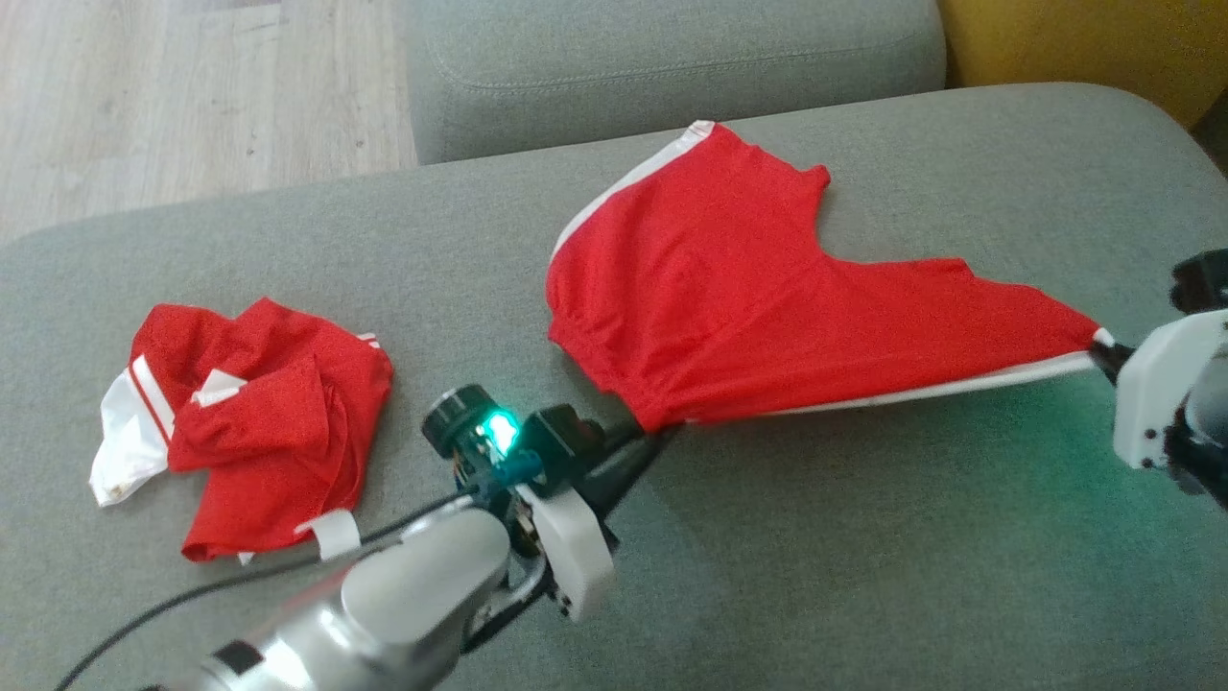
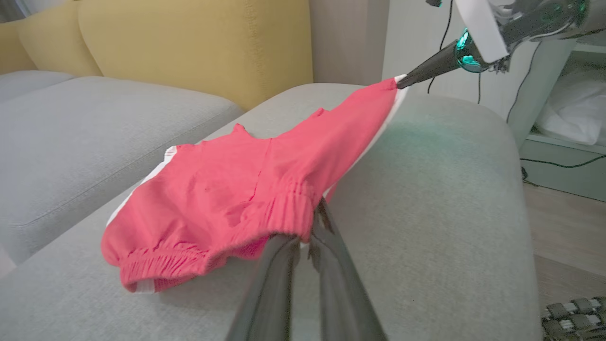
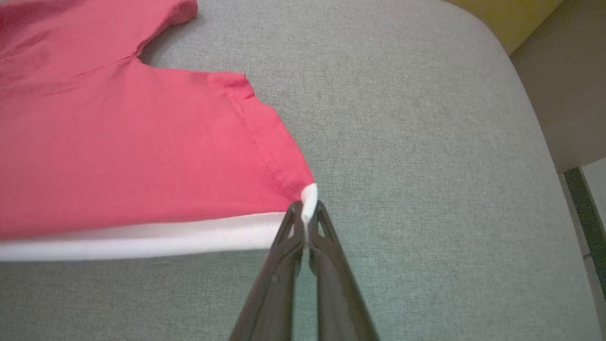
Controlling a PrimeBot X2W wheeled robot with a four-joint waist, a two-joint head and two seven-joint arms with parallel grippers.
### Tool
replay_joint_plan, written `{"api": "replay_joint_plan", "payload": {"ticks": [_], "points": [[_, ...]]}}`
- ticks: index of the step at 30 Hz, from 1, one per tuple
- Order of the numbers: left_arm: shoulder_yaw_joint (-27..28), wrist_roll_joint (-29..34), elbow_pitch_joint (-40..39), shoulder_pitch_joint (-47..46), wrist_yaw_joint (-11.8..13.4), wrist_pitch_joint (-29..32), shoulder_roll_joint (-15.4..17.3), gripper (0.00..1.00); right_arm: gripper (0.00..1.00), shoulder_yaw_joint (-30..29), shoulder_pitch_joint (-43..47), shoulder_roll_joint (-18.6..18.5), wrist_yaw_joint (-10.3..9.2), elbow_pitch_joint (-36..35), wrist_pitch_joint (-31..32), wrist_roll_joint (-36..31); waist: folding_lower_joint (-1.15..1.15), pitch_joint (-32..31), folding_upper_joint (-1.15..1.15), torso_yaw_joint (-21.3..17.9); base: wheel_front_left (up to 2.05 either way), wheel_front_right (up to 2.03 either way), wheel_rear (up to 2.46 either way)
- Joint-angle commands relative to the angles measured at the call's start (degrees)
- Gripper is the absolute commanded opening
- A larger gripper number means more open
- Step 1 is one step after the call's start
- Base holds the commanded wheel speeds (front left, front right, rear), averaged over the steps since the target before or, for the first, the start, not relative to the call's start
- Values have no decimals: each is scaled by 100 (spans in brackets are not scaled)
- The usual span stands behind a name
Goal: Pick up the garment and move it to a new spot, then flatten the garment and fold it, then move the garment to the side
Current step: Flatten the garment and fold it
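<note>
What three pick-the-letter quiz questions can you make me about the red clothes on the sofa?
1. Where is the crumpled red garment in the head view?
A. Left of the stretched red shorts.
B. Hanging in the air.
C. On top of the shorts.

2. How many red garments lie on the grey cushion?
A. One.
B. Two.
C. Three.

3. What is the right end effector doing?
A. Open wide above the cushion.
B. Shut on nothing.
C. Shut on the shorts' white-trimmed corner.

Answers:
1 A: it sits apart on the cushion's left side.
2 B: there is one crumpled heap and one stretched pair.
3 C: the right wrist view shows the white trim pinched in it.
</note>
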Motion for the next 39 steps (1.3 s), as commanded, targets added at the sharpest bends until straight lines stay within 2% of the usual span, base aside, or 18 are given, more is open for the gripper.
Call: {"api": "replay_joint_plan", "payload": {"ticks": [1, 10, 20, 24, 29, 39], "points": [[176, -51, -142, -146, 60, 6, 157, 0, 0, -67, -8, -263, -5, -124, -42, 56, 1, -8, 0, -1, 0, 0, 0], [214, -122, -847, 89, 411, 312, 298, 0, 0, -673, 287, -328, -5, -575, -145, 14, 1, 146, 0, 29, 0, 0, 0], [738, -216, -983, -411, 834, 294, 368, 0, 0, -1644, -447, 156, -5, -903, -374, -809, 1, 983, 0, 348, 0, 0, 0], [985, -341, -945, -615, 937, 227, 243, 0, 0, -2050, -984, 478, -5, -842, -385, -1052, 1, 1319, 0, 597, 0, 0, 0], [1122, -378, -806, -917, 974, 215, 47, 0, 0, -2232, -1724, 779, -5, -560, -376, -1562, 1, 1740, 0, 912, 0, 0, 0], [1156, -311, -431, -1509, 917, 186, -460, 0, 0, -2355, -2958, 1085, -5, 298, -539, -2246, 1, 2462, 0, 1475, 0, 0, 0]]}}
